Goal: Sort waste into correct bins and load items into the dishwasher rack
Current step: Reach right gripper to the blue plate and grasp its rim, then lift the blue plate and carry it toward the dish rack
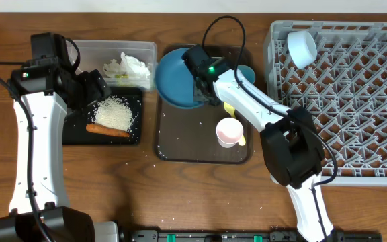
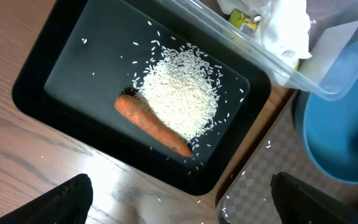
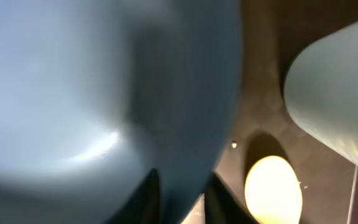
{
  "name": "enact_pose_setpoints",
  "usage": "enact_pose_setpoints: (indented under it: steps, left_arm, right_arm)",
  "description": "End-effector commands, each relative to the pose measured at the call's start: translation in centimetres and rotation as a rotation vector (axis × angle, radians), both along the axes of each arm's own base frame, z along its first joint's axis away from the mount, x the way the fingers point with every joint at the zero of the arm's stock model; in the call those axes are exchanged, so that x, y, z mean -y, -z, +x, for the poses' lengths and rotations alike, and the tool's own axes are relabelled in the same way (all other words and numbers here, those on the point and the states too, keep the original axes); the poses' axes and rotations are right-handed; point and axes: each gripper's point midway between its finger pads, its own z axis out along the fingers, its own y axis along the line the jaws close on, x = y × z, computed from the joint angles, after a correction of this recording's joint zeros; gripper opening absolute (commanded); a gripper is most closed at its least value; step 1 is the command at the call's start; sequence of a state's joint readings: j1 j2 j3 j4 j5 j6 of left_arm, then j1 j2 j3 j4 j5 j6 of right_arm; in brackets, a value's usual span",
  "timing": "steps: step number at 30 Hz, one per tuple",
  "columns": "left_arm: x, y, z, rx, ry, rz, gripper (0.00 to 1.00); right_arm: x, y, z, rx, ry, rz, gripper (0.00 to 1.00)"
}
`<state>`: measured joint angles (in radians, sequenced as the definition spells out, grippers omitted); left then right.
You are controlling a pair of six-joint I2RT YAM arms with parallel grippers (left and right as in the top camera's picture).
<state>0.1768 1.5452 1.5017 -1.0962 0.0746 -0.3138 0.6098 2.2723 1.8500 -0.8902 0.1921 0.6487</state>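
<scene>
My right gripper is shut on the rim of the large dark blue plate, which is tilted up at the back of the brown serving tray. In the right wrist view the plate fills the frame between my fingers. My left gripper is open and empty over the black tray, its fingers wide apart. The tray holds the rice heap and the carrot stick. The clear tub holds the napkins and the yellow-green wrapper. The white bowl lies in the grey rack.
The brown serving tray holds the pink cup, the yellow spoon and the light blue cup. The spoon and the cup lie close to my right fingers. Loose rice grains dot the table and the tray.
</scene>
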Motion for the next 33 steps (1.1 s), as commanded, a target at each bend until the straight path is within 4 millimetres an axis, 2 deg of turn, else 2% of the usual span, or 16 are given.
enact_pose_setpoints:
  steps: [1,4,12,15,17,22,26,29,33]
  left_arm:
    - [-0.2,0.3,-0.2,-0.014,-0.001,0.008,0.94]
    - [-0.2,0.3,-0.2,-0.014,-0.001,0.008,0.94]
    - [-0.2,0.3,-0.2,-0.014,-0.001,0.007,0.94]
    - [-0.2,0.3,-0.2,-0.014,-0.001,0.008,0.94]
    - [-0.2,0.3,-0.2,-0.014,-0.001,0.008,0.94]
    - [-0.2,0.3,-0.2,-0.014,-0.001,0.008,0.94]
    - [-0.2,0.3,-0.2,-0.014,-0.001,0.008,0.94]
    - [-0.2,0.3,-0.2,-0.014,-0.001,0.008,0.94]
    - [-0.2,0.3,-0.2,-0.014,-0.001,0.007,0.94]
  right_arm:
    - [-0.3,0.9,0.0,-0.008,-0.006,0.001,0.08]
    - [-0.4,0.8,0.2,0.002,-0.006,0.007,0.01]
    - [1.0,0.6,1.2,0.004,0.015,0.009,0.01]
    - [1.0,-0.3,2.1,0.029,-0.031,0.022,0.01]
    - [0.6,-1.8,2.9,0.054,-0.088,0.050,0.01]
    - [-0.9,-7.5,4.6,0.151,-0.211,0.138,0.01]
    - [-0.6,-13.8,5.3,0.248,-0.255,0.169,0.01]
    - [1.3,-18.9,5.7,0.333,-0.262,0.167,0.01]
    - [6.4,-24.3,5.9,0.438,-0.160,0.110,0.01]
